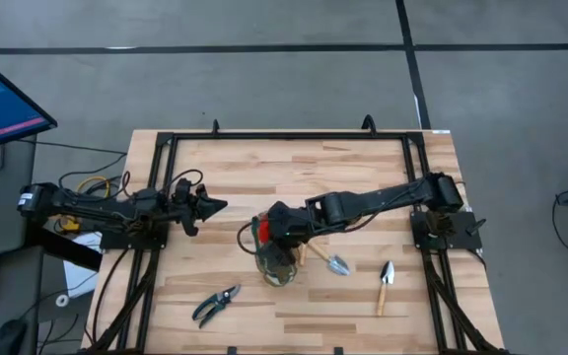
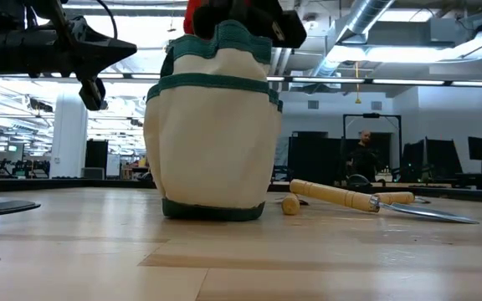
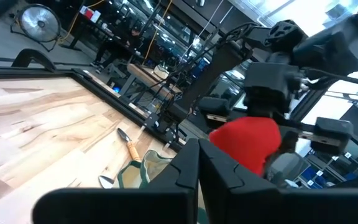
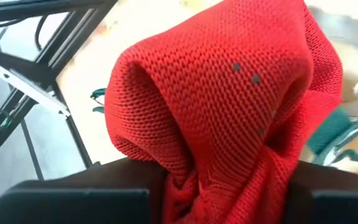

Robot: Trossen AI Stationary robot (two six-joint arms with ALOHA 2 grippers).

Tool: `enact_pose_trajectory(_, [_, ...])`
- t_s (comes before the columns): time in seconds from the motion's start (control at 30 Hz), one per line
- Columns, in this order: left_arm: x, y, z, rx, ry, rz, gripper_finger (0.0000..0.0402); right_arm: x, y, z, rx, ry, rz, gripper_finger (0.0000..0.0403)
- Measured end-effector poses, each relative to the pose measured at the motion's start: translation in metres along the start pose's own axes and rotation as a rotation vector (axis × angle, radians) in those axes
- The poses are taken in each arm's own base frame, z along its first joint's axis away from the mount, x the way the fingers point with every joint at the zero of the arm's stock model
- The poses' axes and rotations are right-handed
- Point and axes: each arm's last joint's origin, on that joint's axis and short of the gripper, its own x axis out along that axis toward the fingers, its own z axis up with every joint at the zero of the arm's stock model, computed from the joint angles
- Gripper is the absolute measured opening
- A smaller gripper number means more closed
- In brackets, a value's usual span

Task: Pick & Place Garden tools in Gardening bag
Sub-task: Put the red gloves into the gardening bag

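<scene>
The gardening bag [image 1: 276,264] stands upright on its base at the table's middle; it also shows in the low view [image 2: 212,134]. My right gripper [image 1: 269,230] is over the bag's open top, shut on a red knitted item [image 4: 229,93], which also shows in the left wrist view [image 3: 247,142]. My left gripper [image 1: 210,206] is shut and empty, above the table to the bag's left. Two wooden-handled trowels [image 1: 329,260] [image 1: 385,286] lie on the table right of the bag. Dark-handled pruning shears [image 1: 216,304] lie near the table's front edge. My right gripper pinches a bunched, folded part of the red knitted item [image 4: 191,180] between its two fingers [image 4: 79,190]. The fingers come from the table's right side, slanting down. The red item bulges out past the fingertips, lifted clear of the table above the bag's rim [image 2: 224,38].
A black frame rail [image 1: 284,136] runs round the table's far edge and sides. Bare wood lies between the bag and the far rail. A monitor [image 1: 3,99] stands off the table at the far left. A person [image 2: 364,155] stands in the room beyond.
</scene>
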Motion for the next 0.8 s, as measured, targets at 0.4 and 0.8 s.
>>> enact_pose_trajectory(0.4, [0.0,0.0,0.0,0.001,0.0,0.0,0.0007,-0.005,0.006,0.006,0.032,-0.036,0.089,0.0071])
enact_pose_trajectory(0.8, [0.0,0.0,0.0,0.025,-0.003,-0.002,0.0007,0.026,-0.004,-0.001,0.072,0.083,0.008,0.0071])
